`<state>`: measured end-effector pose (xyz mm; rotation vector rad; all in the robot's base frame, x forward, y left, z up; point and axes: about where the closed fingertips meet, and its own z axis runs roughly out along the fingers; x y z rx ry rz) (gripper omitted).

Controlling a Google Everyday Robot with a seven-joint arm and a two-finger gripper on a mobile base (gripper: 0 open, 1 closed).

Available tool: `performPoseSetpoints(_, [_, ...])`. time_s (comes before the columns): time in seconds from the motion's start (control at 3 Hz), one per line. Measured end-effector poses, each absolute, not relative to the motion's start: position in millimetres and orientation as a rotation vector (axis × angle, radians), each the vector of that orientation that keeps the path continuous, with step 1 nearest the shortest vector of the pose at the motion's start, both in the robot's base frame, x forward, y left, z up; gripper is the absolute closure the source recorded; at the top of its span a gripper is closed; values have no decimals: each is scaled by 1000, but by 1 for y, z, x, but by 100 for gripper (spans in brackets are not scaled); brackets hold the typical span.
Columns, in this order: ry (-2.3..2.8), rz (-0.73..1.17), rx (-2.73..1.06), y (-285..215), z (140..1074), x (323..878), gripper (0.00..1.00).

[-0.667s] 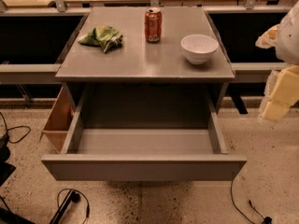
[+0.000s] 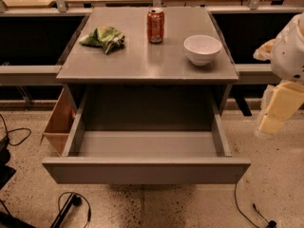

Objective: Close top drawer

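Note:
The top drawer (image 2: 145, 171) is a wide matte-grey drawer with a plain flat front. It stands pulled far out from under the grey table top (image 2: 142, 63), and its grey inside is empty. My arm comes in at the right edge of the view. Its cream-coloured gripper end (image 2: 279, 112) hangs to the right of the drawer, level with its right side wall and apart from it, touching nothing.
On the table top stand a red soda can (image 2: 155, 25), a white bowl (image 2: 202, 49) and a green chip bag (image 2: 104, 38). A tan open box (image 2: 59, 122) sits left of the drawer. Black cables (image 2: 71, 205) lie on the speckled floor in front.
My gripper end has sunk slightly at the right edge. The drawer and the things on the table have not moved.

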<state>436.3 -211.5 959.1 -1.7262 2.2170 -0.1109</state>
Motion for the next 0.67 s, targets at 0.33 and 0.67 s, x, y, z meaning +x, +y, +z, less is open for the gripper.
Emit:
performPoseSetpoints(0.33, [2245, -85, -1679, -206, 916, 422, 17])
performPoseSetpoints(0.67, [2281, -51, -1619, -197, 861, 402, 40])
